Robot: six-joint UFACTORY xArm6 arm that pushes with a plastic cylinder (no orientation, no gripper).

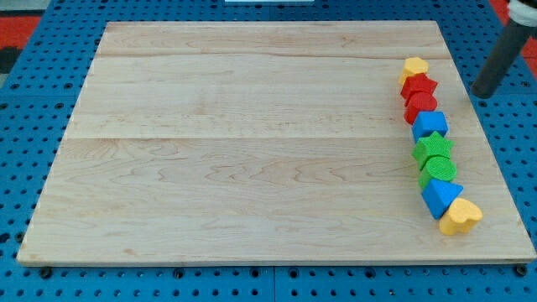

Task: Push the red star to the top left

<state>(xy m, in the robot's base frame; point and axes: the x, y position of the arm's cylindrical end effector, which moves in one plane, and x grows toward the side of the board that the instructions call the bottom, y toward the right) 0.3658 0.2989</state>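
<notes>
The red star (418, 85) lies near the view's right edge of the wooden board (252, 143), second from the top in a column of blocks. Above it sits a yellow block (414, 66). Below it lies a second red block (421, 105), touching it. My tip (481, 95) is at the view's right, just off the board's right edge, to the right of the red star and apart from it. The dark rod rises from it toward the view's top right corner.
The column continues downward with a blue block (430, 125), a green star (433, 148), a green round block (439, 169), a blue triangle (440, 197) and a yellow heart (460, 216). A blue pegboard (25, 126) surrounds the board.
</notes>
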